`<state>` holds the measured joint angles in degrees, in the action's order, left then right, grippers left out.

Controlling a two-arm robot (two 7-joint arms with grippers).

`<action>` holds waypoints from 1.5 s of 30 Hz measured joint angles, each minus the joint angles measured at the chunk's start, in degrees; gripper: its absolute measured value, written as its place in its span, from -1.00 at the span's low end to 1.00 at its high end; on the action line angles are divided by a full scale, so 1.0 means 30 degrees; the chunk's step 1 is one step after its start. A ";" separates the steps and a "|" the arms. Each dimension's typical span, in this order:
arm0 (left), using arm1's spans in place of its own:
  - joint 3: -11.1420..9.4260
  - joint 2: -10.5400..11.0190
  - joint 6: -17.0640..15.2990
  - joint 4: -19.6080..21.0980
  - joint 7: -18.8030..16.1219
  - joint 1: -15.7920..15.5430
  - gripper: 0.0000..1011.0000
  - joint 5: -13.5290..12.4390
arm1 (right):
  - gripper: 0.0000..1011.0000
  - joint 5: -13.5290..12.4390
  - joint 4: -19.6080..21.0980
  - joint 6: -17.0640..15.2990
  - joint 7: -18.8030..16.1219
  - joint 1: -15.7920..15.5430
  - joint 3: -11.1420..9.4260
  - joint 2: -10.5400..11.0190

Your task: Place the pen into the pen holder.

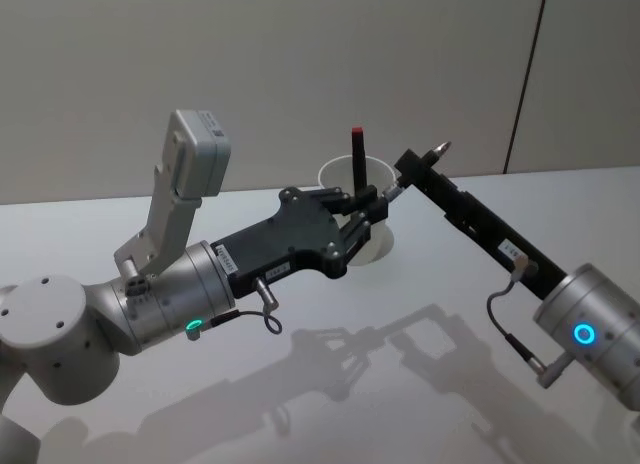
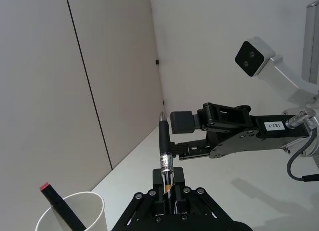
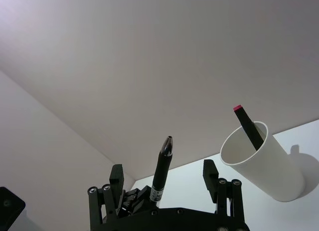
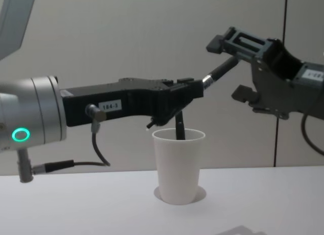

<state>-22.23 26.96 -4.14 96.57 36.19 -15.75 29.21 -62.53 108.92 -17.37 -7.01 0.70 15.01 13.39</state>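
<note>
Fingers on the left gripper (image 4: 198,89) pinch the pen (image 4: 220,71) by its lower end. Its long axis slants up toward the robot's right, and the tip ends between the spread fingers of the right gripper (image 4: 234,68), which seem not to touch it. Just below the left gripper, the pen holder (image 4: 179,164) stands upright on the table (image 4: 76,204) with a red-capped marker (image 1: 357,144) inside. The left arm is nearer, so I judge the pen must tip upright before it is lowered.

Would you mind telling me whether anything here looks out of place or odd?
Nothing is spilled or damaged. The cup stands upright with a red-capped marker leaning in it. The pen is in the air, clamped in the left tool, its tip inside the open right tool.
</note>
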 joint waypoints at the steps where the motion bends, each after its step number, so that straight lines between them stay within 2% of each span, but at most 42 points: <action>1: -0.0001 0.0001 0.0000 0.0001 0.0000 0.0000 -0.74 0.0000 | 0.98 0.0009 -0.0033 -0.0005 0.0030 0.0031 0.0033 -0.0033; 16: 0.0000 0.0001 0.0000 0.0001 -0.0001 0.0000 -0.74 0.0000 | 0.98 0.0196 -0.0574 0.0366 0.0686 0.0450 0.0522 -0.0567; 28: -0.0001 0.0001 -0.0001 0.0001 0.0000 0.0000 -0.74 -0.0001 | 0.98 0.0351 -0.1123 0.0617 0.0732 0.0896 0.0848 -0.0969; 45: -0.0001 0.0002 0.0001 0.0001 -0.0001 0.0000 -0.74 -0.0001 | 0.98 0.0289 -0.1289 0.0744 0.0629 0.1019 0.0987 -0.0984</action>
<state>-22.23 26.97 -4.14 96.57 36.19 -15.75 29.20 -61.67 105.05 -15.14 -5.12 3.76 17.97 10.44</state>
